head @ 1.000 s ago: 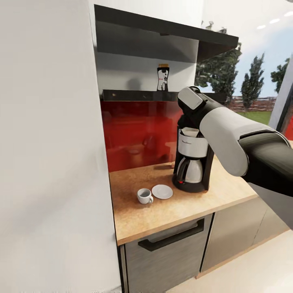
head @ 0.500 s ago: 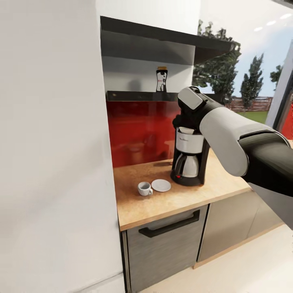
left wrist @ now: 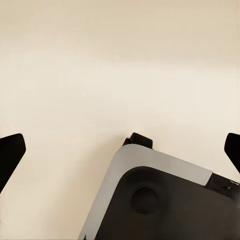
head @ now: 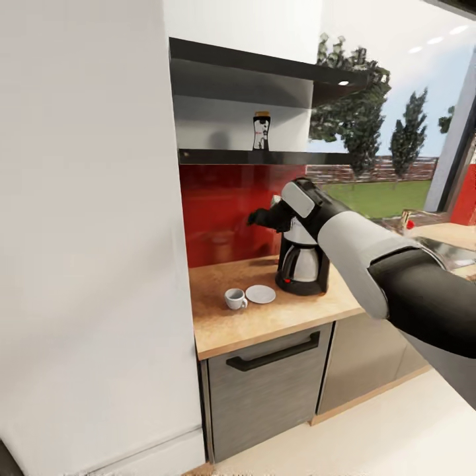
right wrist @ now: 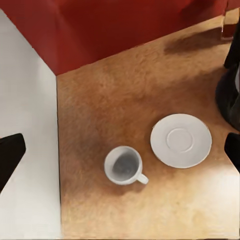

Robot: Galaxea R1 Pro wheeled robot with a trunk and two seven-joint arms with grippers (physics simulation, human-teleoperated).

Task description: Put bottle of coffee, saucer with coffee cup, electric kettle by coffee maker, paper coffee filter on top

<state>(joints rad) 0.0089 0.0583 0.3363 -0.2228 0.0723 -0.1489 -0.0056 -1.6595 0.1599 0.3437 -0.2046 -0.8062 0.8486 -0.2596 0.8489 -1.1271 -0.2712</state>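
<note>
The coffee maker [head: 303, 266] stands on the kitchen countertop [head: 264, 325]; my right arm covers its top, so the paper coffee filter is hidden. Left of it lie the white saucer [head: 260, 294] [right wrist: 181, 140] and, apart on the wood, the coffee cup [head: 233, 299] [right wrist: 123, 166]. The bottle of coffee [head: 261, 131] stands on the kitchen shelf [head: 264, 157]. My right gripper [head: 256, 218] [right wrist: 121, 152] hangs open and empty above cup and saucer, before the red backsplash. My left gripper [left wrist: 121, 150] is open over pale floor. The electric kettle is out of view.
A tall white panel [head: 86, 231] bounds the counter's left end. A thicker black board [head: 264, 66] hangs above the shelf. The steel sink [head: 453, 250] with a faucet [head: 404, 218] lies at the right. A grey drawer front with a black handle [head: 277, 354] sits under the worktop.
The camera has pulled back, so the whole scene looks smaller. My right arm has dropped from above the coffee maker and its gripper now reaches left over the cup and saucer.
</note>
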